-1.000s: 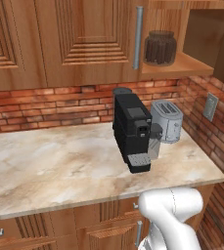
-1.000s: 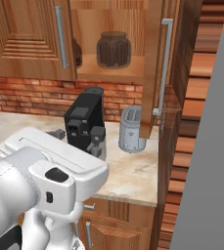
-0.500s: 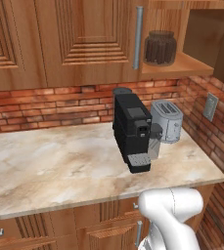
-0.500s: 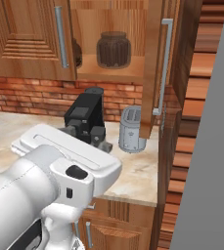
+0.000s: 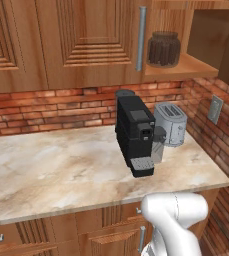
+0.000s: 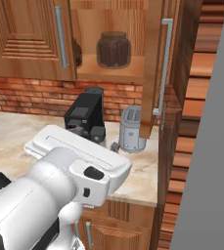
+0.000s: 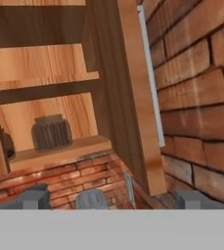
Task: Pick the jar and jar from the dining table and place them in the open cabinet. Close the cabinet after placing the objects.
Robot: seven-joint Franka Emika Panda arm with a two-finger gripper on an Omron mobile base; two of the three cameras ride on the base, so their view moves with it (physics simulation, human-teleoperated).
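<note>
Two base cameras look forward and down over the marbled counter [image 5: 61, 170] from behind the arm, left and right, sharing the coffee machine [image 5: 135, 134], toaster [image 6: 131, 129] and open cabinet [image 6: 114, 73] holding a jar [image 6: 113, 50]. The hand camera looks up from below toward that same shelf.

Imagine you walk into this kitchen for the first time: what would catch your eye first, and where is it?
Most striking is the squat clear glass jar of dark brown contents standing on the bottom shelf of the open brown wooden wall cabinet, its right door swung out. Below it on the marbled stone counter stand a tall black coffee machine and, to its right, a silver toaster.
</note>
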